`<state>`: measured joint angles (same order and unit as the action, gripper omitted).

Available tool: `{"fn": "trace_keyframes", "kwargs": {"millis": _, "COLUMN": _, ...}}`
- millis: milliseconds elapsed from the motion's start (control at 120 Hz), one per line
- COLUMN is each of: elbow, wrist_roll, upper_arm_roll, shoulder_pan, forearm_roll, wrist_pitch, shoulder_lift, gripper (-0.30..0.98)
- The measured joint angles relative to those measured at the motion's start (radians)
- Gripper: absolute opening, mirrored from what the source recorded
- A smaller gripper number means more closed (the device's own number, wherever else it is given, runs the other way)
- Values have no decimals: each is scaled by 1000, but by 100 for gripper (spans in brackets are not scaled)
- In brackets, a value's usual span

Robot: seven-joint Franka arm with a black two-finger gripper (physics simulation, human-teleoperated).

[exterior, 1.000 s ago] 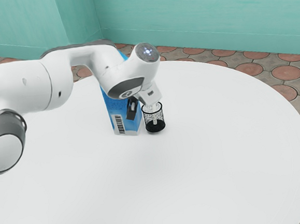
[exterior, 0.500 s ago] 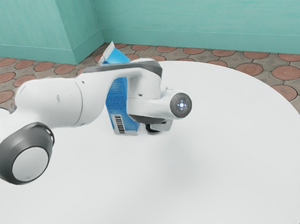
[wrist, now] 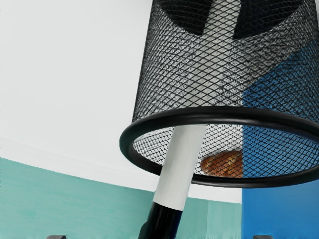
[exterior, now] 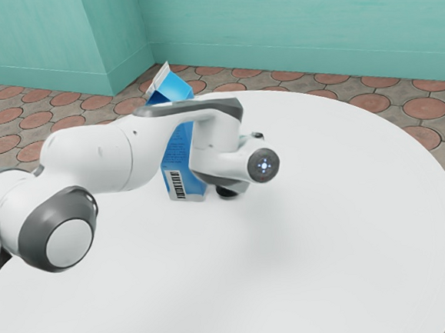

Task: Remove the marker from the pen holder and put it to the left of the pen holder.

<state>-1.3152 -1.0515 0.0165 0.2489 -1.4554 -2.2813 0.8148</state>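
Observation:
My gripper [exterior: 228, 183] is low at the pen holder [exterior: 227, 192], whose dark base shows below the hand; the rest is hidden behind the arm. Seen from the wrist, the black mesh pen holder [wrist: 172, 74] has its rim toward the hand. The marker [wrist: 180, 162], white with a black end, leans in it and sticks out past the rim. Two fingertips of my gripper [wrist: 159, 236] appear wide apart at the lower edge, with the marker's black end between them and clear space on both sides.
A blue and white carton [exterior: 177, 158] stands close beside the pen holder, partly behind the arm. A brown object [wrist: 223, 163] is visible through the mesh. The round white table [exterior: 327, 228] has its curved edge toward the exterior view's right.
My hand has swung down and tilted over, now covering most of the pen holder in the exterior view. Over the last half second it shifted only slightly, and the arm's elbow moved toward that view's right.

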Motion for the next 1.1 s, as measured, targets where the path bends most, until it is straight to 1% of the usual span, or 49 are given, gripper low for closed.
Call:
{"fn": "trace_keyframes", "kwargs": {"millis": 183, "elbow": 32, "wrist_roll": -24, "upper_arm_roll": -7, "shoulder_pan": -16, "forearm_roll": -22, "wrist_pitch": -21, "shoulder_lift": 19, "gripper": 47}}
{"fn": "trace_keyframes", "kwargs": {"millis": 408, "elbow": 52, "wrist_roll": -46, "upper_arm_roll": -17, "shoulder_pan": -59, "forearm_roll": -29, "wrist_pitch": -45, "shoulder_lift": 48, "gripper": 46}}
{"fn": "trace_keyframes", "kwargs": {"millis": 617, "elbow": 78, "wrist_roll": -59, "upper_arm_roll": -20, "shoulder_pan": -69, "forearm_roll": -31, "wrist_pitch": -66, "shoulder_lift": 67, "gripper": 45}}
{"fn": "trace_keyframes", "kwargs": {"millis": 667, "elbow": 81, "wrist_roll": -62, "upper_arm_roll": -20, "shoulder_pan": -69, "forearm_roll": -31, "wrist_pitch": -70, "shoulder_lift": 71, "gripper": 41}}
{"fn": "trace_keyframes", "kwargs": {"millis": 850, "elbow": 96, "wrist_roll": -70, "upper_arm_roll": -21, "shoulder_pan": -69, "forearm_roll": -31, "wrist_pitch": -80, "shoulder_lift": 74, "gripper": 23}}
{"fn": "trace_keyframes", "kwargs": {"millis": 1100, "elbow": 111, "wrist_roll": -77, "upper_arm_roll": -21, "shoulder_pan": -82, "forearm_roll": -31, "wrist_pitch": -88, "shoulder_lift": 93, "gripper": 9}}
